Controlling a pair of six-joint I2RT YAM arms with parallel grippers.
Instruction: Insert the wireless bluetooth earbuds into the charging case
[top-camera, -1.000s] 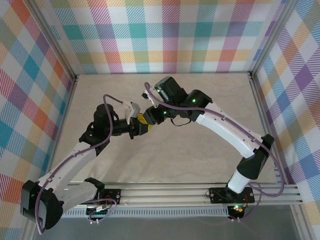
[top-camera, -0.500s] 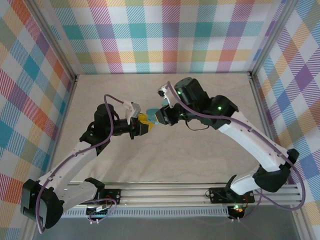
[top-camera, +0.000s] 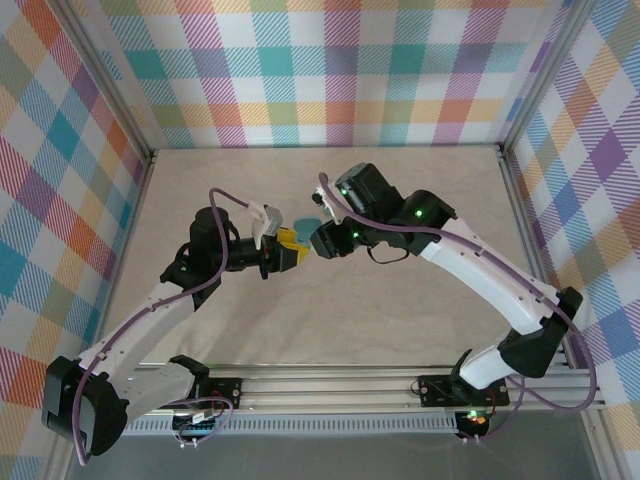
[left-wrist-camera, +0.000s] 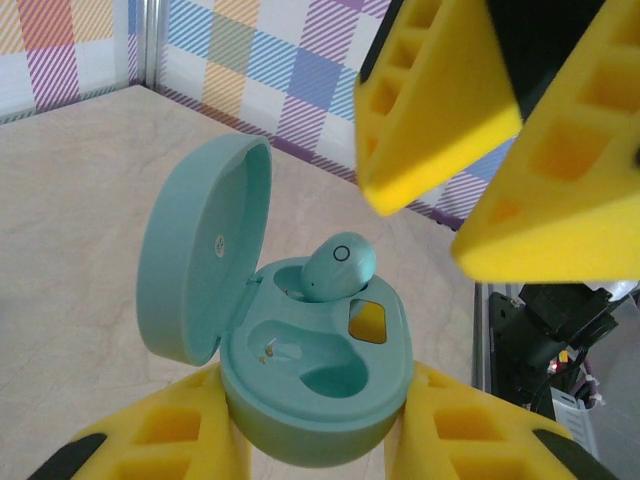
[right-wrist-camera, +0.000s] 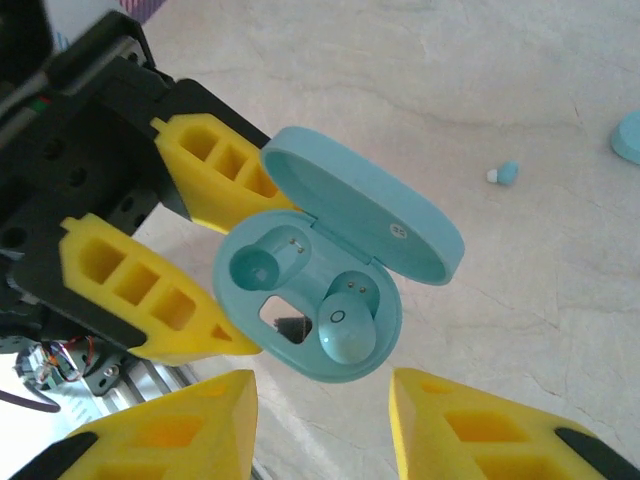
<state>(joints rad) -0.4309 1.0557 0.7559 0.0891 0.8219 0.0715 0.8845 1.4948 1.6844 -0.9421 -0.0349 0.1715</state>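
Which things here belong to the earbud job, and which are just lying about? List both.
Job:
open teal charging case
earbud resting in one of its wells
loose earbud on the table

Lying about:
teal object cut off at the right wrist view's edge, possibly another case

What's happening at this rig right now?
The left gripper is shut on an open, light teal oval plastic charging case, held above the pale table. One small teal plastic earbud sits in one socket, not clearly pressed home; the other socket is empty. The right gripper hangs open over the case, holding nothing. Another tiny teal earbud lies loose on the table.
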